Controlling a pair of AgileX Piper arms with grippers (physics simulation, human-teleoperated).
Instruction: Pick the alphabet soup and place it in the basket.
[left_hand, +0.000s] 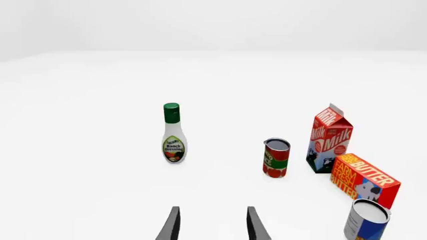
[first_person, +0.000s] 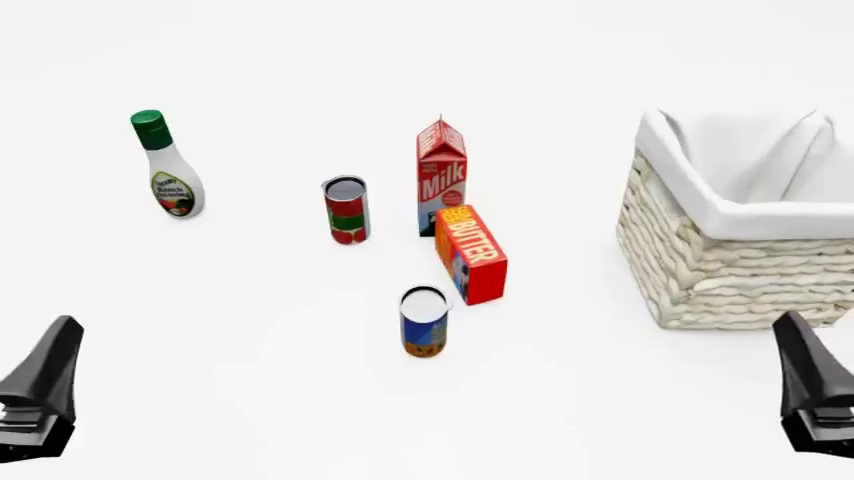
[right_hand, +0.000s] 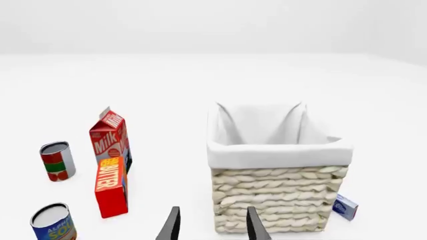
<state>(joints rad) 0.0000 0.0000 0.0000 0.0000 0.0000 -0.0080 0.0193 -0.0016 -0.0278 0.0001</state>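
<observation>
2 cans on bench (first_person: 267, 380): 1 alphabet soup (first_person: 424, 322), 1 red can (first_person: 346, 210). Also 1 milk carton (first_person: 442, 176), 1 butter box (first_person: 473, 253), 1 dressing bottle (first_person: 170, 168), 1 basket (first_person: 727, 262), 1 small blue box (right_hand: 345, 206) behind basket. Soup upright, long axis vertical, silvery top up, near center, just in front of butter box, well apart from basket. Left gripper (left_hand: 212, 226) and right gripper (right_hand: 212, 225): fingers spread, holding nothing.

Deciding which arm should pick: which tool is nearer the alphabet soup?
Roughly equal. The soup stands mid-table; the left tool sits far to its left, the right tool far to its right, both nearer the camera.
</observation>
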